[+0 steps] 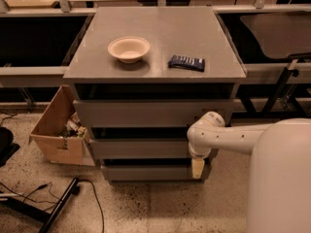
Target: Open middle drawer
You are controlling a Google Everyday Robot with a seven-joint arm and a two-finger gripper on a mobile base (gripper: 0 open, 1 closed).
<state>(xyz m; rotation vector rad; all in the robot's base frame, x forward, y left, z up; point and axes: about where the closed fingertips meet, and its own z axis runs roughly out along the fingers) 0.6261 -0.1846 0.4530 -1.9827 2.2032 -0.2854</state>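
Note:
The grey cabinet (155, 42) has three flat-fronted drawers. The middle drawer (141, 148) is the second front down, and none of its interior shows. The top drawer (150, 113) is above it and the bottom drawer (146, 172) below it. My gripper (198, 168) points down at the cabinet's right end. Its white wrist (206, 135) is in front of the middle drawer's right end, and its pale tip hangs in front of the bottom drawer's front.
A beige bowl (129, 49) and a dark blue packet (186, 62) lie on the cabinet top. An open cardboard box (58, 130) with clutter stands against the cabinet's left side. Cables and a black stand leg (58, 205) lie on the floor at left. Metal table frames stand on both sides.

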